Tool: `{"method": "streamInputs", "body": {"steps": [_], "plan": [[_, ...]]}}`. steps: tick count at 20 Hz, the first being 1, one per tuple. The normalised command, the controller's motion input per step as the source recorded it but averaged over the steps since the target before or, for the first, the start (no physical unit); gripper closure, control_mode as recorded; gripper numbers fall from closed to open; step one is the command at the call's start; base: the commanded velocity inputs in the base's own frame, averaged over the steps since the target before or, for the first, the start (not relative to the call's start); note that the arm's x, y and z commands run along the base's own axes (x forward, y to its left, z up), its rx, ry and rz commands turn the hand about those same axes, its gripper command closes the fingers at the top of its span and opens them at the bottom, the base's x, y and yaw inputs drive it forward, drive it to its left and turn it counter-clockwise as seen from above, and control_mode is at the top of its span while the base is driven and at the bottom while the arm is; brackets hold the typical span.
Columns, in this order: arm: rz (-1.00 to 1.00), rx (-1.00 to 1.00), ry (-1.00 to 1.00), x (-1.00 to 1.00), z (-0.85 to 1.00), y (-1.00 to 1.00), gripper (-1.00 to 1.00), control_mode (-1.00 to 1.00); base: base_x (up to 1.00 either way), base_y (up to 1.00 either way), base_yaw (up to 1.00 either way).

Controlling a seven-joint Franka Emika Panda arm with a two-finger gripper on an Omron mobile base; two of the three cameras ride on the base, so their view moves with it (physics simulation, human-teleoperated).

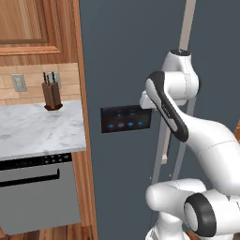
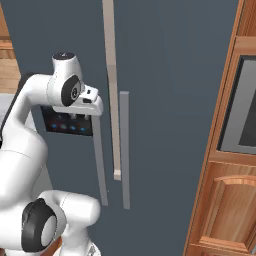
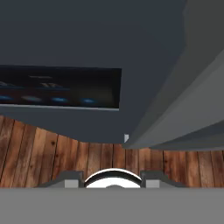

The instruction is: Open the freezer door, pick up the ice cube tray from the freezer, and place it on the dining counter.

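The freezer door [image 1: 122, 70], dark slate-grey, was seen shut, a pale strip showing along its handle side in both base views. Its black dispenser panel [image 1: 125, 119] with blue lights was noted at mid height. The long grey bar handle [image 2: 99, 165] was seen running down the door just below the hand in the right base view, with the plain dark door's handle [image 2: 124, 150] close beside it.

The gripper [image 2: 89, 102] was observed pressed up near the top of the bar handle, beside the panel. The fingers were open, not clenched on the handle; the tips were visible in the hand view.

In the hand view the panel and wooden floor [image 3: 65, 157] were seen beneath the door's lower edge.

A knife block [image 1: 51, 95] was recorded on the marble worktop [image 1: 33, 131] to the left.
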Motion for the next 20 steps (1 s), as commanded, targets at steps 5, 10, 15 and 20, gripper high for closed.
{"method": "streamInputs", "body": {"steps": [5,10,15,20], "plan": [[-0.01,0.0,0.01,-0.45,0.0,0.0,-1.0,-1.0,0.0,0.0,0.0],[-0.07,0.0,0.08,-1.0,-0.07,0.0,-1.0,-1.0,0.0,0.0,0.0],[-0.03,0.0,0.06,-0.88,-0.02,-0.01,-1.0,-1.0,0.0,0.0,0.0],[0.0,0.0,0.01,-0.24,0.0,0.0,-1.0,-1.0,0.0,0.0,0.0]]}}
